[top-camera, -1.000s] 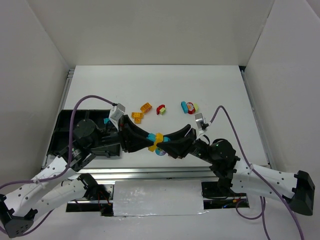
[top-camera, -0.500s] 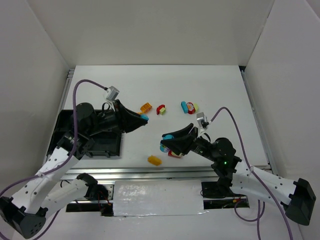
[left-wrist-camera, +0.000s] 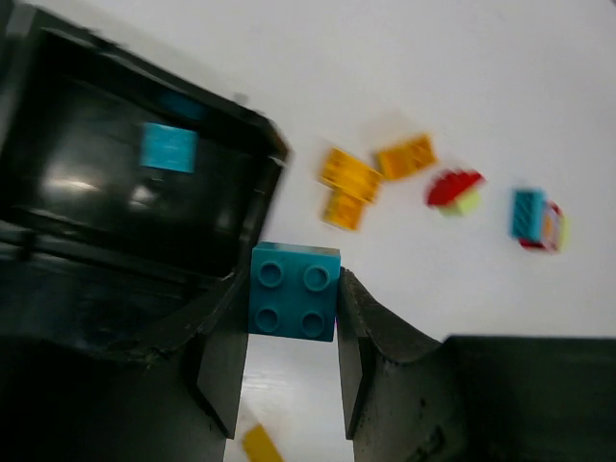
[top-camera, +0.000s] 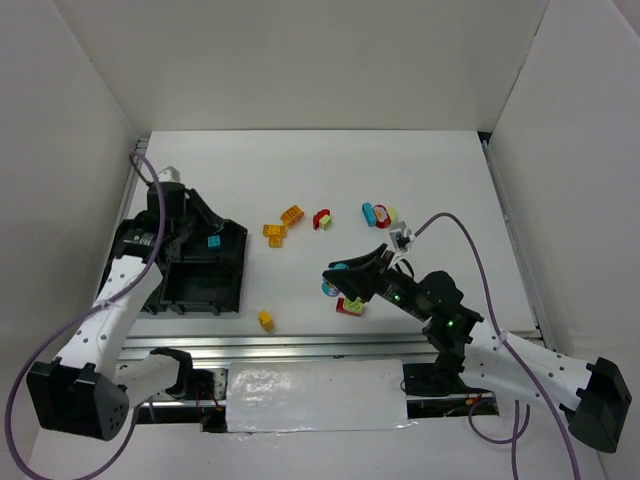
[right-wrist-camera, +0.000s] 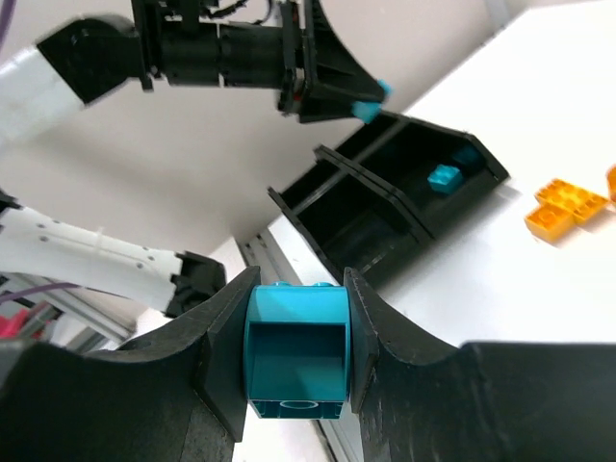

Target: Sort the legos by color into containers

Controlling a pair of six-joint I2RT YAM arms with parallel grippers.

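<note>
One cyan brick [left-wrist-camera: 294,291], studs toward camera

We observe the left gripper [left-wrist-camera: 294,300] clamped on a cyan brick [left-wrist-camera: 295,279], one finger against each side face, studs toward the camera. To the left, the black tray [left-wrist-camera: 262,202] holds a second cyan brick [left-wrist-camera: 167,147] in one compartment. Right of the tray, orange bricks [left-wrist-camera: 351,180], a red brick [left-wrist-camera: 453,187] and a cyan-and-red cluster [left-wrist-camera: 534,218] lie on the white table [left-wrist-camera: 433,77].

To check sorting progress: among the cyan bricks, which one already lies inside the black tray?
The loose cyan brick in a far compartment of the tray, unlike the two clamped in the left tool and the right tool.
</note>
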